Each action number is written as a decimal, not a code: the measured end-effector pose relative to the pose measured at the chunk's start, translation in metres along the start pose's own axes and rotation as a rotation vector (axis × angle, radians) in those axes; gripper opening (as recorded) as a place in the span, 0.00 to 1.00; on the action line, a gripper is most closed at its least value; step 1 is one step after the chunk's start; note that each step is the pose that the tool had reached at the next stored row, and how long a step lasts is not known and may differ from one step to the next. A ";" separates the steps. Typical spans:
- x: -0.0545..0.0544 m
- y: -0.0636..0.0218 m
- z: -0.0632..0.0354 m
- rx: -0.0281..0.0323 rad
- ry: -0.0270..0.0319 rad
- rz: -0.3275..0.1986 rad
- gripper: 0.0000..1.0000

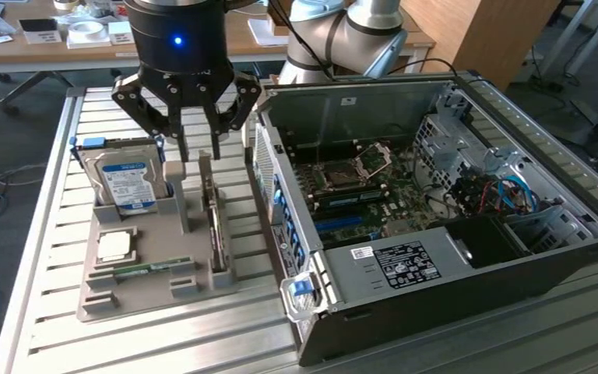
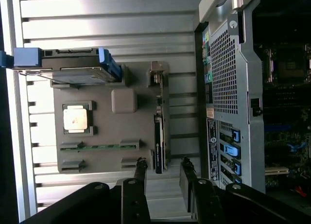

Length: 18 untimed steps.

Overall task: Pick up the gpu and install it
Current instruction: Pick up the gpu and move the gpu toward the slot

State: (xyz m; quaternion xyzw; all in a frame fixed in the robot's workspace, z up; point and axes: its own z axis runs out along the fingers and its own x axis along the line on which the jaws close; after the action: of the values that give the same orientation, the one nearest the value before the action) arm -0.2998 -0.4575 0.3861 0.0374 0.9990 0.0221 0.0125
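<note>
Claw (image 1: 188, 148) is hovering released above the gpu (image 1: 214, 226), at the hard drive's (image 1: 128, 183) three o'clock; it should be straddling the card squarely.

Spread-fingered hand (image 1: 188, 149) hangs over the gpu (image 1: 214, 226) standing on edge in a grey holder (image 1: 138, 300)

The gpu (image 2: 159, 141) is dark with a pale beige metal bracket. The tray (image 1: 143, 300) is grey, the RAM (image 1: 152, 267) green, the drive (image 1: 128, 187) silver with a blue-white label. The case (image 1: 548, 261) is black with blue clips (image 1: 300, 290). The table (image 1: 44, 257) is silvery and ribbed.
</note>
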 end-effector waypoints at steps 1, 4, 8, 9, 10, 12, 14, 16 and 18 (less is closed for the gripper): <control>0.000 0.0000 0.0000 0.0000 0.0000 0.000 0.41; 0.000 0.0000 0.0008 0.0000 -0.0001 0.000 0.41; 0.000 -0.0003 0.0074 0.0000 0.0000 0.000 0.41; 0.000 -0.0004 0.0092 0.0000 0.0000 0.000 0.41; 0.000 -0.0005 0.0110 0.0000 0.0000 0.000 0.41; 0.000 -0.0007 0.0148 0.0000 0.0000 0.000 0.41; 0.000 -0.0008 0.0183 0.0000 0.0000 0.000 0.41; 0.001 -0.0010 0.0219 0.0001 -0.0001 0.000 0.41; 0.001 -0.0012 0.0255 0.0000 0.0000 0.000 0.41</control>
State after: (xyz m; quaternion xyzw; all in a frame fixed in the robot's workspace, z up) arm -0.2998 -0.4575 0.3606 0.0374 0.9990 0.0221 0.0125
